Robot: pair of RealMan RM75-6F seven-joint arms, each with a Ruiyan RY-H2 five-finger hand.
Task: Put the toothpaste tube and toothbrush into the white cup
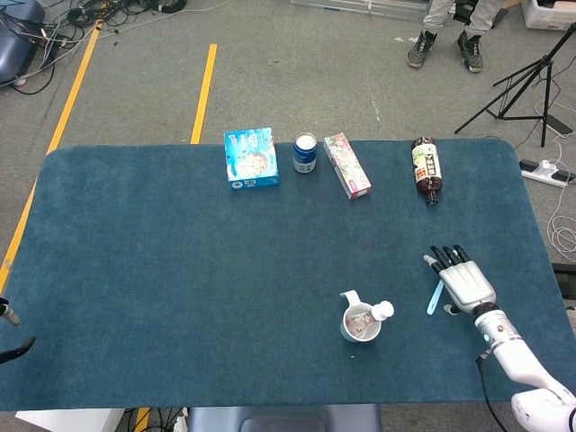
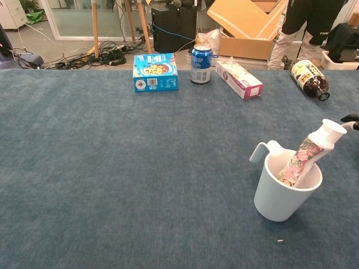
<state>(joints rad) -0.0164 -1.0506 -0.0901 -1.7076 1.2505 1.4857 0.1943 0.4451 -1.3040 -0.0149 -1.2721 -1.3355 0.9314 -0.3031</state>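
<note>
The white cup (image 1: 361,326) stands near the table's front, right of middle, with the flowered toothpaste tube (image 1: 382,312) leaning in it, cap up. The chest view shows the cup (image 2: 285,192) and the tube (image 2: 307,154) up close. A light blue toothbrush (image 1: 435,298) lies flat on the cloth to the cup's right. My right hand (image 1: 462,281) hovers palm down with fingers stretched out, covering the brush's far end; I see nothing held. Its dark fingertips (image 2: 351,119) just enter the chest view's right edge. Two dark tips (image 1: 9,328) at the left edge may belong to my left hand.
Along the far edge stand a blue box (image 1: 251,157), a blue can (image 1: 305,153), a pink carton (image 1: 347,165) and a brown bottle (image 1: 427,169) lying down. The blue table cloth (image 1: 180,270) ends just right of my right hand. A tripod (image 1: 531,81) stands beyond.
</note>
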